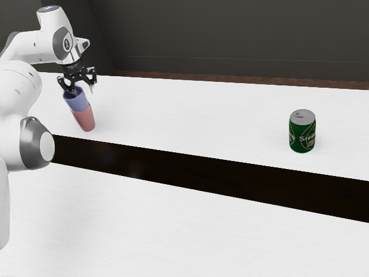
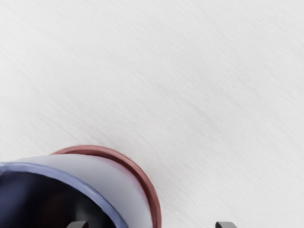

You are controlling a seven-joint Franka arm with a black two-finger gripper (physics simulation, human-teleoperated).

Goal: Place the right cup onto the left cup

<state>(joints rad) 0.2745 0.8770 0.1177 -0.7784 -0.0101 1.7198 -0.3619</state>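
Observation:
At the exterior view's left, my gripper [image 1: 81, 85] is just above the blue cup [image 1: 76, 100], its fingers spread apart. That cup sits in the mouth of the red cup [image 1: 85, 119], which stands on the table. Looking down in the wrist view, I see the blue cup [image 2: 114, 183] inside the rim of the red cup [image 2: 148, 186]. The two fingertips of my gripper [image 2: 151, 225] are far apart there; one overlaps the blue cup's dark opening, the other is outside both cups. Nothing is pinched between them.
A green can [image 1: 302, 131] stands on the white table [image 1: 190, 118] toward the exterior view's right. A dark band [image 1: 202, 179] runs along the table's near edge, and a dark wall [image 1: 230, 37] rises behind.

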